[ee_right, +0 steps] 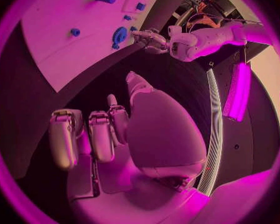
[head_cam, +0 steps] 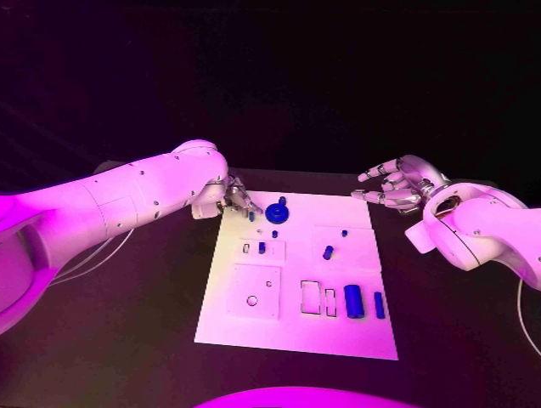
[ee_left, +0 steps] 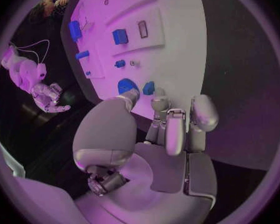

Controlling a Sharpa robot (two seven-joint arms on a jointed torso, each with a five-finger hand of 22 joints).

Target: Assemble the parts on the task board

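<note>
The task board [head_cam: 297, 331] lies in the middle of the black surface [head_cam: 123, 340], and by my reading the assembly is only partly under way. At the board's far end, near the left hand [head_cam: 236, 201], stands a large round blue part with a stem [head_cam: 278, 211]; whether it is fully seated I cannot tell. In the head view I count seven blue pieces in all: that round one, a tiny one beside it by the left fingertips [head_cam: 252, 216], a small peg [head_cam: 274, 234] just behind the middle row, a short piece [head_cam: 262, 247] on the left raised plate, a short cylinder [head_cam: 328, 252] and a small dot [head_cam: 344, 232] on the right plate, and two upright bars [head_cam: 355, 299] side by side near the board's near right corner, which makes eight if both bars are counted singly. Beside the bars two rectangular slots [head_cam: 311, 297] look unfilled, and a round hole [head_cam: 252, 300] in the near left plate is also open, so several insertions seem left. The left hand, in its wrist view [ee_left: 168, 119], has its fingers reaching down to the board's edge beside two blue pieces; whether it pinches one I cannot tell. The right hand [head_cam: 399, 189] hovers off the board's far right corner, fingers spread and holding nothing.
</note>
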